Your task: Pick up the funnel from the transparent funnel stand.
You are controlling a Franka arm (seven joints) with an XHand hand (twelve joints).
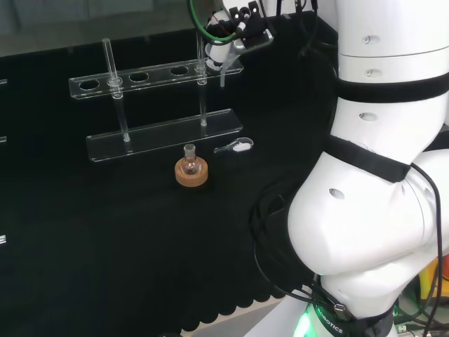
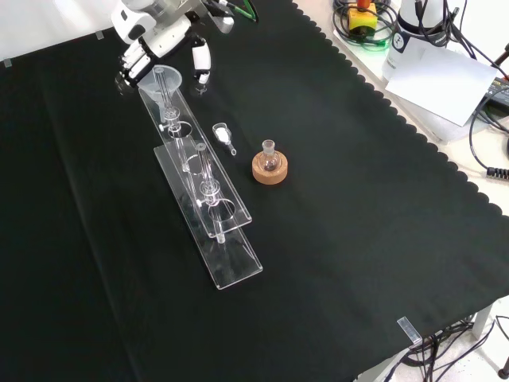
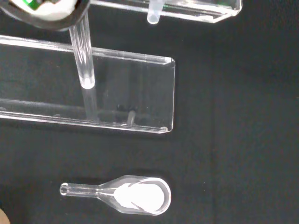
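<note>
Hand (image 2: 159,36) curled around funnel (image 2: 165,79) at funnel stand (image 2: 208,208), upper left of front view; risk: stem snagging hole, tipping stand.

The head camera is sitting high behind the arm (image 1: 379,175) and looking over it at the black cloth (image 1: 105,246), with the clear stand (image 1: 165,133) lying toward ten o'clock. The front camera is looking down from the other side, a quarter turn away, and both are showing that stand (image 2: 208,208) and the cork ring (image 2: 270,168). The wrist camera is looking down from very close at the stand's base (image 3: 135,93) and a little glass scoop (image 3: 135,194).
</note>
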